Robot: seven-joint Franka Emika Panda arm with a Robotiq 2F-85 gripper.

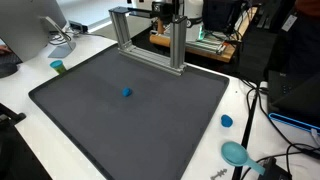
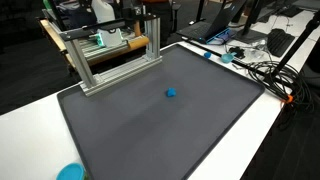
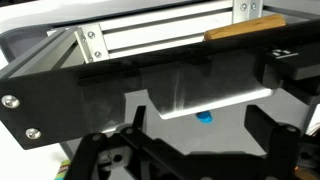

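Silver aluminium frame [image 1: 148, 40] at dark grey mat's [image 1: 90, 120] far edge
Small blue round cap [image 1: 227, 121] lies on white bench [image 1: 238, 100] beside mat.

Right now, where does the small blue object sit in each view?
In an exterior view: small blue object on the dark mat, left of centre.
In an exterior view: it lies on the mat, just right of centre.
Wrist view: right of centre, below the black bar.
Shared landmark: the aluminium frame beyond it.
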